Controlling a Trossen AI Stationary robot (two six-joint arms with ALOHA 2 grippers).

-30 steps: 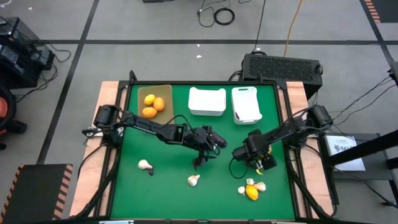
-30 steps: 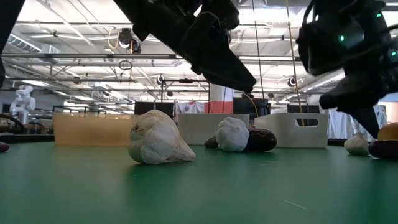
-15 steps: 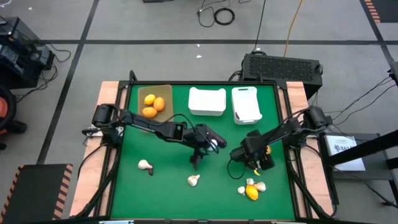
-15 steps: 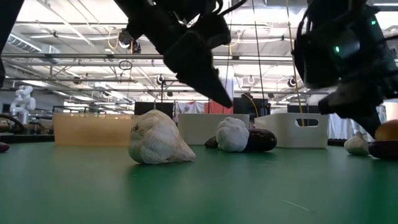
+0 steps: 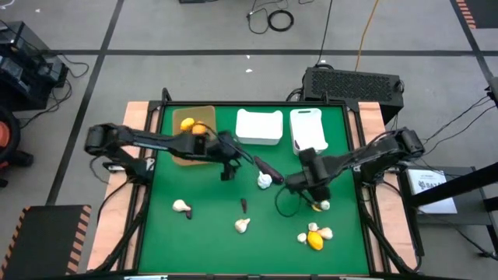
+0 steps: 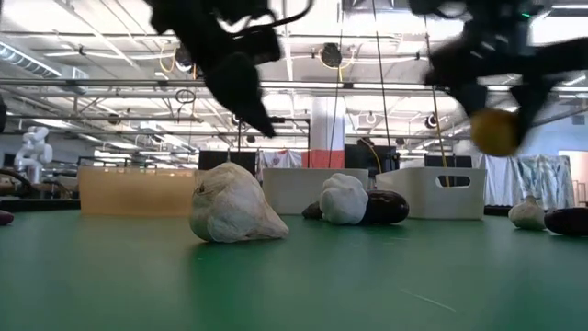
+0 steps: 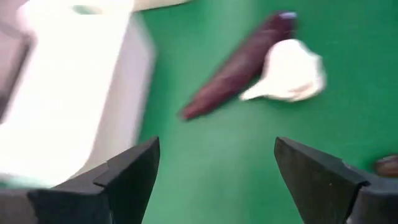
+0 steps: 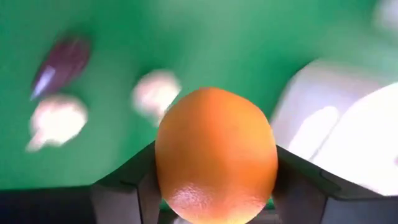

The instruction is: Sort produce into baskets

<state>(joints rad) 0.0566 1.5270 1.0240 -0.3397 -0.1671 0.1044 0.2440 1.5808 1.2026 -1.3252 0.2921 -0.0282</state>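
Note:
My right gripper [image 8: 214, 186] is shut on a round orange fruit [image 8: 215, 155], which hangs above the table at the right of the low view [image 6: 493, 131]. My left gripper [image 7: 214, 168] is open and holds nothing. In the high view it [image 5: 227, 165] hangs beside the tan tray [image 5: 204, 113], which holds two orange fruits [image 5: 187, 124]. Ahead of it a purple eggplant [image 7: 236, 65] and a white garlic bulb [image 7: 287, 71] lie touching on the green mat. Two white bins [image 5: 259, 126] [image 5: 308, 130] stand at the far edge. My right gripper pinches the orange fruit by two opposite sides [image 8: 166, 163] between its two fingers [image 8: 124, 183]. The fingers come steeply from above. The fruit is lifted clear of the table.
More produce lies on the mat: a garlic bulb [image 5: 243, 225] near the front, a garlic bulb [image 5: 181, 206] at the left, a small dark piece [image 5: 243, 205], and a cluster of an orange fruit and garlic [image 5: 314, 237] at the front right.
My right gripper has taken hold of the orange fruit and lifted it off the mat. My left gripper, still open, has risen and gone from the table's middle toward the far left, near the tan tray, uncovering the eggplant and garlic.

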